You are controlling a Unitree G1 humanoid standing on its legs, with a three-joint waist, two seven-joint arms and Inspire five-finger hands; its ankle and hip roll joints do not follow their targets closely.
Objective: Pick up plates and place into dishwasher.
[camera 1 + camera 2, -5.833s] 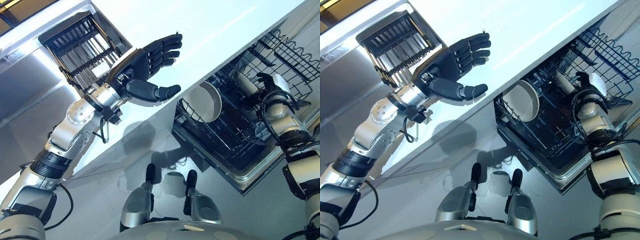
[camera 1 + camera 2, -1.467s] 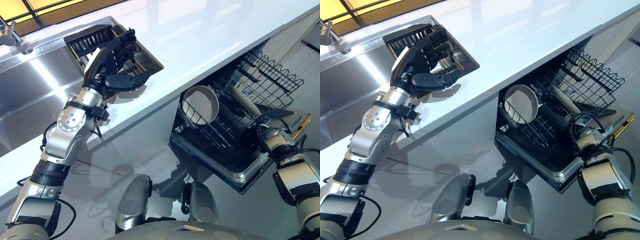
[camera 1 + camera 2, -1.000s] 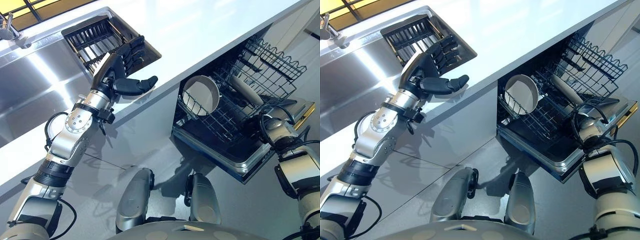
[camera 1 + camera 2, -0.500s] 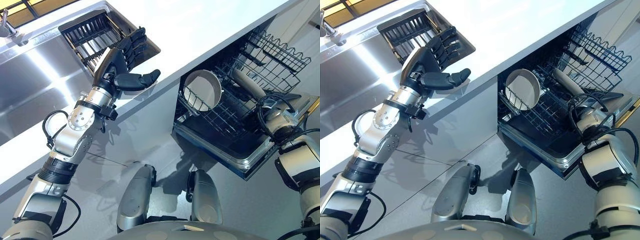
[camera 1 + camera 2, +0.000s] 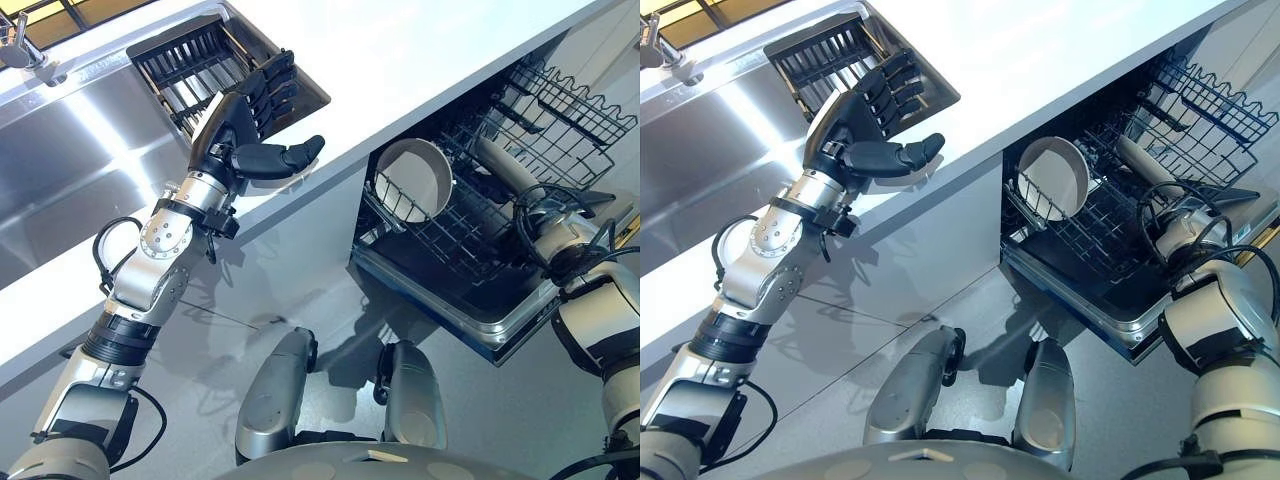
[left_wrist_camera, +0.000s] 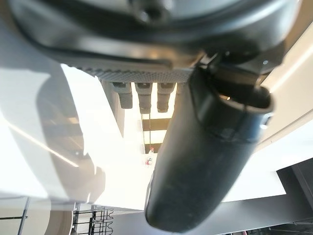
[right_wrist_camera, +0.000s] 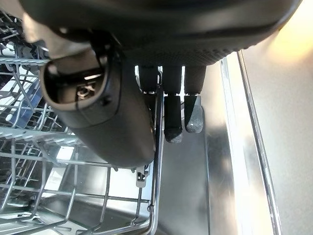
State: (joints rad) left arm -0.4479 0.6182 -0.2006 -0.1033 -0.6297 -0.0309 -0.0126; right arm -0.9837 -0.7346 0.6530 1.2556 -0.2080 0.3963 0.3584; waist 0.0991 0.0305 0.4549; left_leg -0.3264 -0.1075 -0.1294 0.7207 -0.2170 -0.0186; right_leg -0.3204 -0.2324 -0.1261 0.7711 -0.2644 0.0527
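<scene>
Over the white bench [image 5: 420, 50], the left hand [image 5: 235, 125] is held open beside the drying rack [image 5: 190, 65]. One plate [image 5: 415, 180] is stood in the dishwasher rack [image 5: 1110, 200], apart from the right hand [image 7: 161, 44], whose fingers [image 7: 173, 117] are closed on the rack's edge.

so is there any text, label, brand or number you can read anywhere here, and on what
None readable.
A small white moulded mark on the right robot hand, on its thumb base: a symbol, not legible as letters.
Nothing printed shows on the plate, the dishwasher rack, the counter or the left robot hand.
</scene>
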